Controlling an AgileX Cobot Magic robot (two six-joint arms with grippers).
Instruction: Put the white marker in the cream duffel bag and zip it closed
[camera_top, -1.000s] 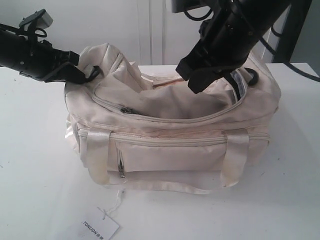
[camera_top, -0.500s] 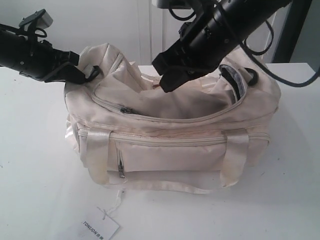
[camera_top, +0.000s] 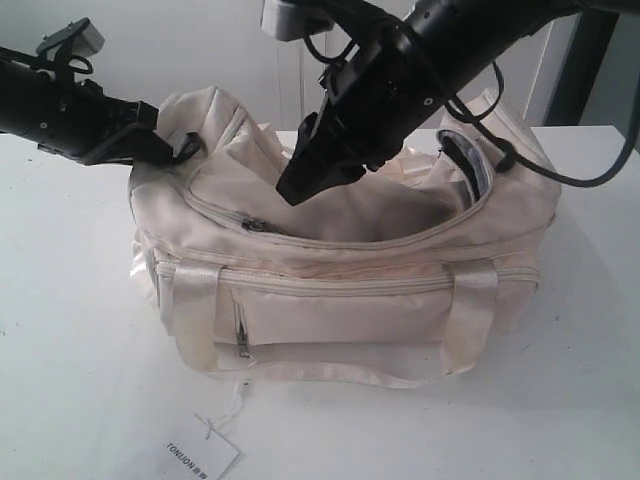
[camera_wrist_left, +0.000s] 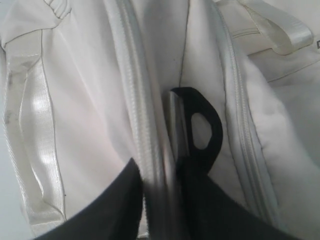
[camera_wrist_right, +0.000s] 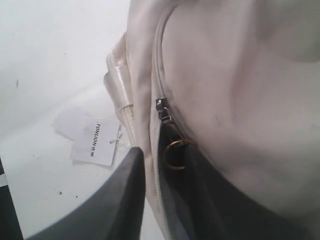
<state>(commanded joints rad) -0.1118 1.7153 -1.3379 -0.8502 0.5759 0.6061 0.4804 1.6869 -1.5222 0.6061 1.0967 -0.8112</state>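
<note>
The cream duffel bag (camera_top: 340, 300) sits in the middle of the white table (camera_top: 80, 330), long side to the exterior camera. Its curved top zip is closed only at the left end, as far as the slider (camera_top: 254, 222), and it gapes from there on, with dark lining showing at the right end. The left gripper (camera_top: 160, 148) is at the bag's left end, and up close its jaws are clamped on a ridge of the bag's fabric, right beside a black D-ring (camera_wrist_left: 215, 135). The right gripper (camera_top: 298, 186) reaches across the middle, its tip low over the top flap. Its jaws are apart, with the gold ring pull (camera_wrist_right: 176, 154) hanging loose in the gap. The white marker shows in no view. A paper tag (camera_top: 200, 455) lies on the table in front of the bag.
</note>
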